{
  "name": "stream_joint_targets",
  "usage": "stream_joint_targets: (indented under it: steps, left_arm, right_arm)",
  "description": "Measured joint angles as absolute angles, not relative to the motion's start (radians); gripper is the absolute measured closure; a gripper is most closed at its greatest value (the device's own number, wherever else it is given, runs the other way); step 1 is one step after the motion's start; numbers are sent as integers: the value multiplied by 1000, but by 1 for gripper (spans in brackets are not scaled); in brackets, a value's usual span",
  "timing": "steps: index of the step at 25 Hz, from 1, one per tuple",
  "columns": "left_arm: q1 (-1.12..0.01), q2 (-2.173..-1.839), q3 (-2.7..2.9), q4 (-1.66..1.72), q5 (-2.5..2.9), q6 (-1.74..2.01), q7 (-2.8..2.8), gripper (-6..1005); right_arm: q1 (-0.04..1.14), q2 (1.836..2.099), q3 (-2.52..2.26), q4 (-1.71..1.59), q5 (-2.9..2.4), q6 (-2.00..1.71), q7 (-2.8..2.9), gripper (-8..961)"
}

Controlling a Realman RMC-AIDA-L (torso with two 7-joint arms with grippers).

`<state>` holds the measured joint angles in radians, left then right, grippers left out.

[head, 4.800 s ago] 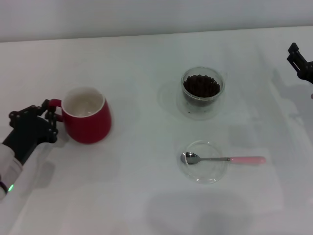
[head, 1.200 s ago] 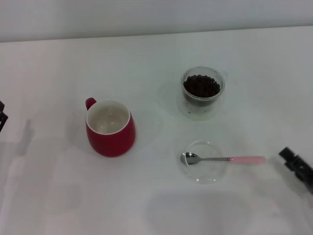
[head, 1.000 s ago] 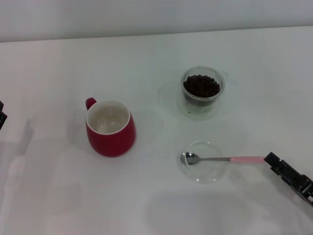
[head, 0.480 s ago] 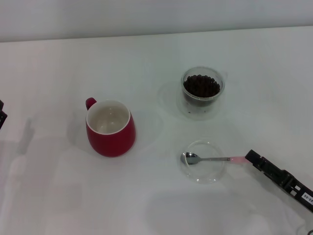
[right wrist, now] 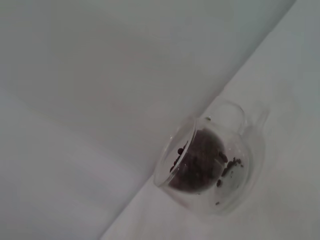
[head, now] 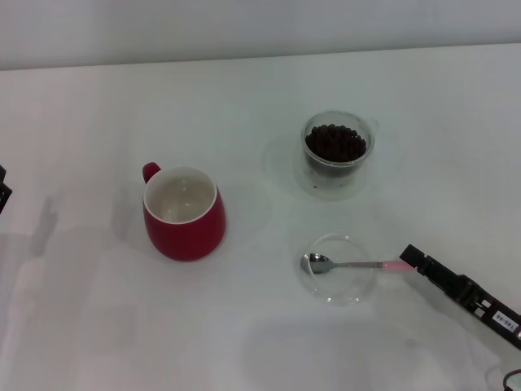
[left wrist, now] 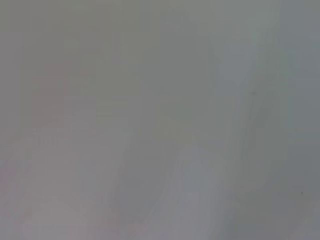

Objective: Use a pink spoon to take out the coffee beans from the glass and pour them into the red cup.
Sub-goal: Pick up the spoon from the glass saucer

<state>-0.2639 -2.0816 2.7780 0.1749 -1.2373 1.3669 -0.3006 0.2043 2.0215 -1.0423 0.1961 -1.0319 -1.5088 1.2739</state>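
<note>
1. Nearest me, at the right front of the bench (head: 244,342), my right gripper (head: 409,254) lay low over the tabletop with its tip at the tail of the pink spoon (head: 358,265); I could not tell whether my fingers were spread or already pinching the handle.
2. Lengthwise, the spoon ran across my front, its pink handle pointing to my right, straight at those fingers, and its metal bowl resting in the shallow clear dish (head: 338,270) on the far side from them. I judged the grasp would turn on that line: my arm came in at a slant to the handle's long axis.
3. Beyond the dish stood the glass (head: 336,151), upright, heaped with coffee beans (head: 334,142), well apart from the spoon.
4. Off to my left sat the red cup (head: 184,213), upright, its white inside bare.
5. Farthest left, my left gripper (head: 2,195) was parked at the bench's edge, only its tip showing, so the right arm was plainly the nearer one.
</note>
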Motion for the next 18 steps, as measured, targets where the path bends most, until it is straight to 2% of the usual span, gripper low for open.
stream_joint_targets:
  steps: [5,18]
  left_arm:
    - [-262,-2082,2778,175,-1238,1367,-301,107]
    - [-260,-2082,2778,175,-1242,1367,-301,108]
  right_arm:
    - [223,2022,-1039,196,-1062,-1498,1274,364]
    - [224,2022,-1037,199,-1071,-1489,1283,528]
